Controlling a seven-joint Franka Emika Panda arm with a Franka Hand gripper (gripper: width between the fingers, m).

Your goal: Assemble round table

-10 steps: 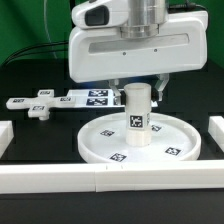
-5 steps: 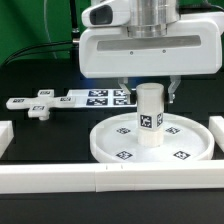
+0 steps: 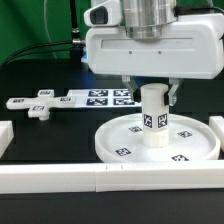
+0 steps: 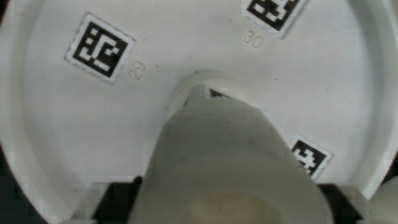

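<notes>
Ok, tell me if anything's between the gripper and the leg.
Nothing visible is in the way. The leg stands upright on the middle of the disc, with its top between the fingers of the gripper. The marker board lies behind the disc, off to the exterior view's left.

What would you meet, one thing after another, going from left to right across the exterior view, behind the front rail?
small flat base piece → marker board → cylinder leg → border rail at the right edge
</notes>
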